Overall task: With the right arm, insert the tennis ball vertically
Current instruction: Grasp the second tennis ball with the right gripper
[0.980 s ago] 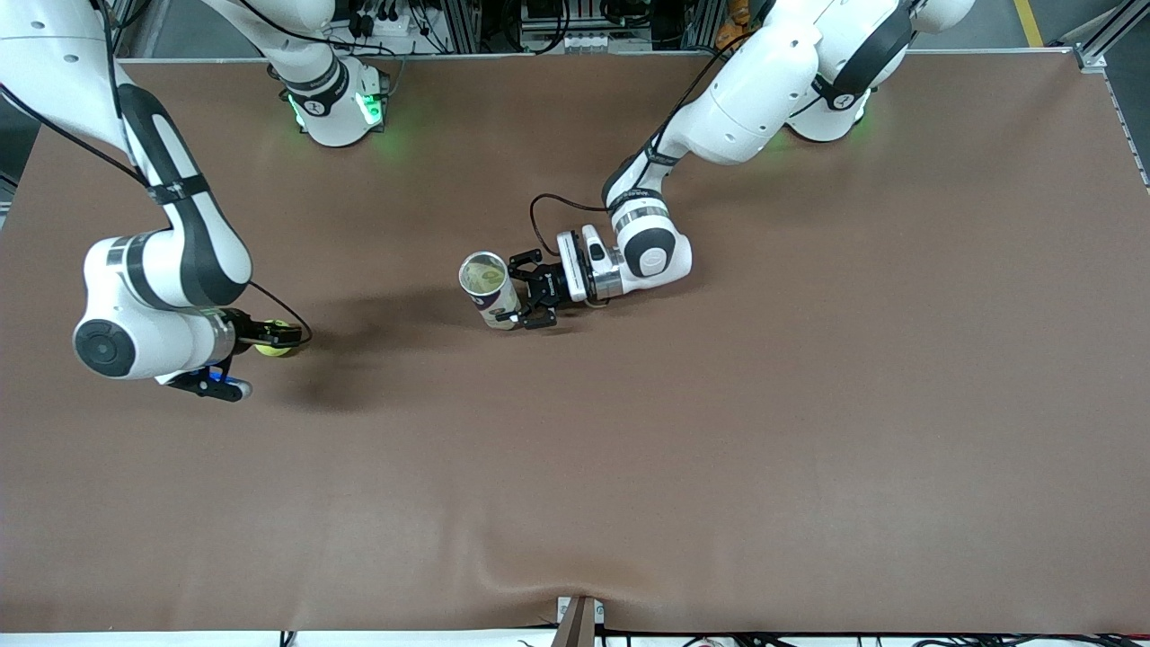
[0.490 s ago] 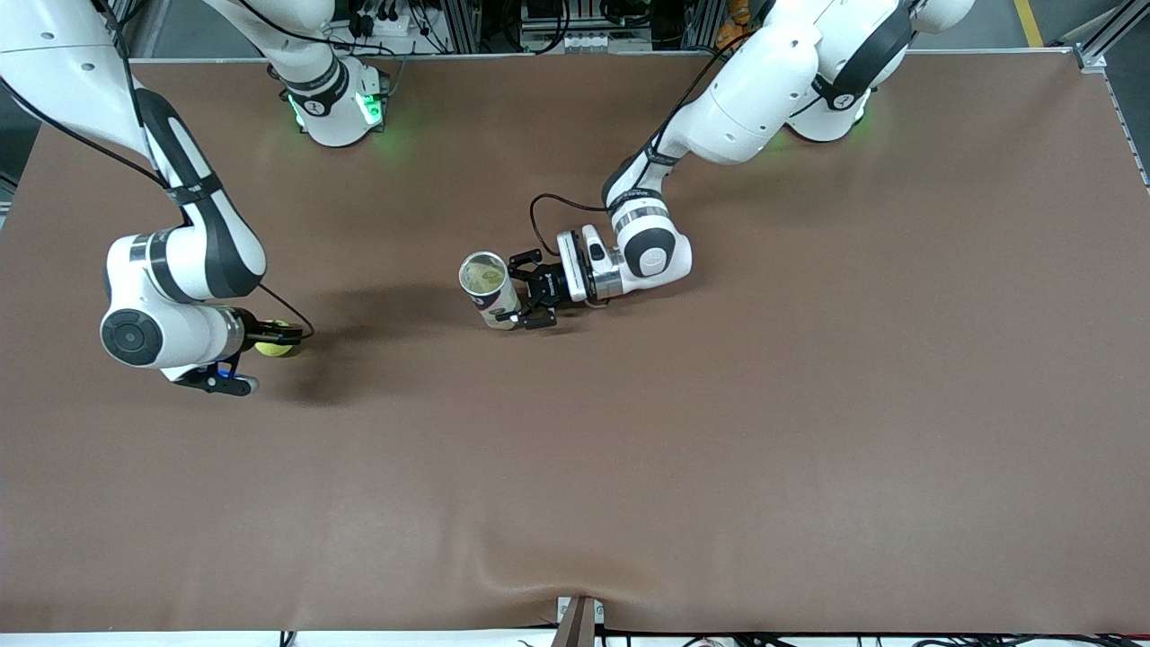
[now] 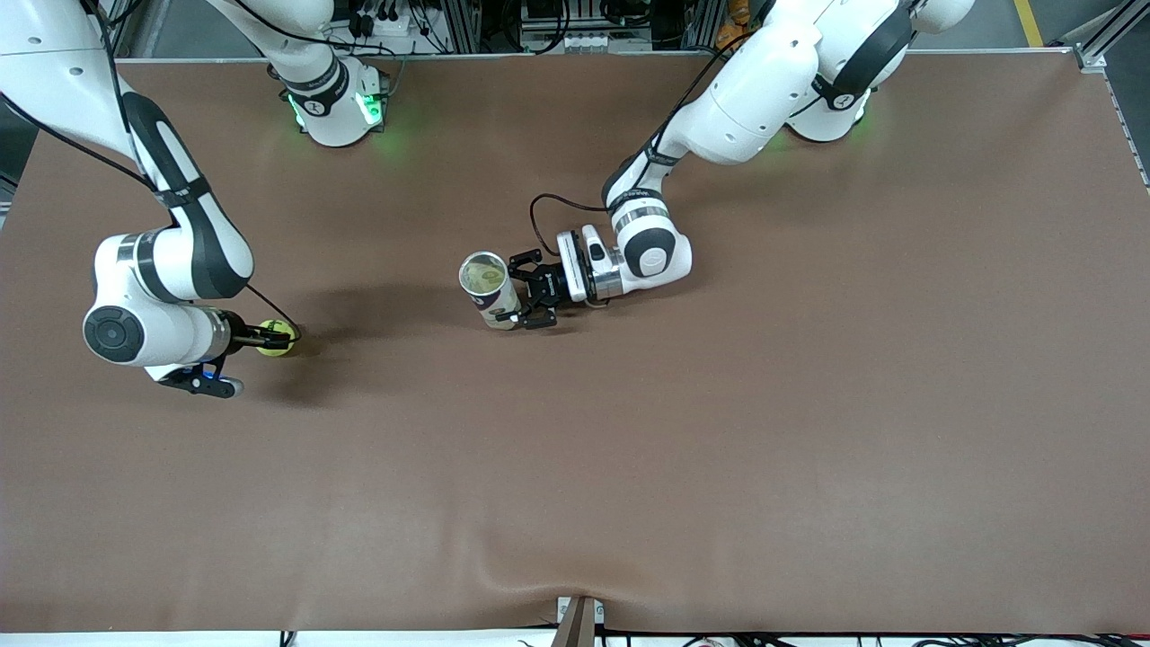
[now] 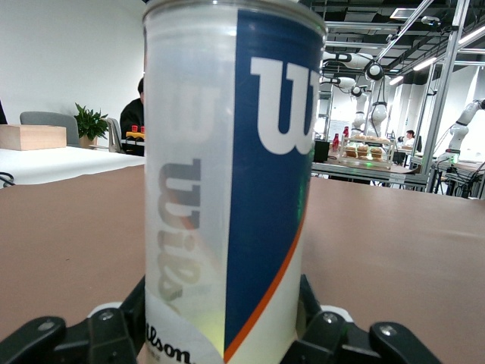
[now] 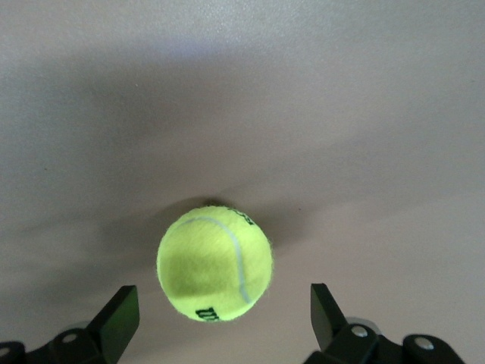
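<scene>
Right wrist view: the tennis ball [image 5: 214, 263] rests on the brown table [image 3: 719, 449] toward the right arm's end, not yet lifted. The right gripper [image 5: 223, 322] hangs just over it, fingers spread wide to either side and clear of the felt. At mid-table the left gripper [image 3: 519, 296] is clamped on the upright tube [image 3: 490, 289], mouth open upward. Judged step: approach to grasp. Next move calls for descending, closing on the ball, then carrying it over the tube.

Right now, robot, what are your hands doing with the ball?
Right tool open around tennis ball on table, not gripping. Left tool holding can upright. Nothing in the way.
</scene>
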Robot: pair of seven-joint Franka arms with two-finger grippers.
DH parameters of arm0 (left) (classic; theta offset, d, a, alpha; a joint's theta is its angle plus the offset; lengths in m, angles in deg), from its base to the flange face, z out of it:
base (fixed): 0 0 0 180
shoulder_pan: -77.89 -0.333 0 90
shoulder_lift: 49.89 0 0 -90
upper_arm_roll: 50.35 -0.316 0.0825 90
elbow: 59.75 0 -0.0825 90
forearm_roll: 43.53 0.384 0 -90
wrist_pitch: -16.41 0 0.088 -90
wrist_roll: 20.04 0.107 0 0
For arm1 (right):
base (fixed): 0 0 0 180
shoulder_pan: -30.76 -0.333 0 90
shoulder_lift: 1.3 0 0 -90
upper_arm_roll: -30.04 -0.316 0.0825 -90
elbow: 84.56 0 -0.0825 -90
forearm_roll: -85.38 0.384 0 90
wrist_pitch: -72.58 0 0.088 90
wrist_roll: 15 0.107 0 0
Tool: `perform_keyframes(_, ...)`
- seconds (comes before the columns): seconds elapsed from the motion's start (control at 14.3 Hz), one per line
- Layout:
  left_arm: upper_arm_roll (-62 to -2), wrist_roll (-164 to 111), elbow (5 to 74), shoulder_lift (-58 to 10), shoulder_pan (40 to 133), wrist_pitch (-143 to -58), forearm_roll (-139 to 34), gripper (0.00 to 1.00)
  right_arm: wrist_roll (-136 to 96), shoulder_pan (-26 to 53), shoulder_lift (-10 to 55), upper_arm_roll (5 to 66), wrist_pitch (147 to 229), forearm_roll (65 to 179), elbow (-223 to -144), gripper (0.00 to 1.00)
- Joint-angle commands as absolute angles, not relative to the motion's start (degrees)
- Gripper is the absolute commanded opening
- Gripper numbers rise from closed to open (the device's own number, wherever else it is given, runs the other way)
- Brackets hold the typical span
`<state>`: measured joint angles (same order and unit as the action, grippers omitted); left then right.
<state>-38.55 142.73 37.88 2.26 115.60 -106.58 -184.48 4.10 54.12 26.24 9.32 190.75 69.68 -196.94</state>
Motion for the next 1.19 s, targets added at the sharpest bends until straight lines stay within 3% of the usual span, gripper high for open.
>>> perform_keyframes(0.0, -37.08, 161.72, 38.95, 3.38, 114.98, -106.11, -188.63, 0.75, 3.99, 55.37, 26.47, 8.06, 192.37, 68.77, -198.47, 1.0)
perform_keyframes(0.42, -37.08, 161.63, 38.95, 3.29, 114.98, -106.11, -188.63, 0.75, 3.81, 55.54, 27.97, 8.06, 194.04, 68.77, -198.73, 1.0)
perform_keyframes(0.56, -37.08, 161.63, 38.95, 3.29, 114.98, -106.11, -188.63, 0.75, 3.81, 55.63, 28.41, 8.06, 194.92, 68.77, -198.9, 0.91)
perform_keyframes(0.63, -37.08, 161.63, 38.95, 3.29, 114.98, -106.11, -188.63, 0.75, 3.81, 55.72, 28.41, 8.06, 195.01, 68.68, -199.08, 0.83)
perform_keyframes(0.98, -37.08, 161.63, 39.04, 3.29, 114.98, -106.11, -188.63, 0.75, 3.72, 55.54, 28.06, 8.06, 194.4, 68.68, -199.08, 0.2)
perform_keyframes(1.12, -37.08, 161.63, 39.04, 3.29, 114.98, -106.11, -188.63, 0.75, 3.72, 55.45, 27.53, 7.8, 192.91, 68.77, -198.91, 0.06)
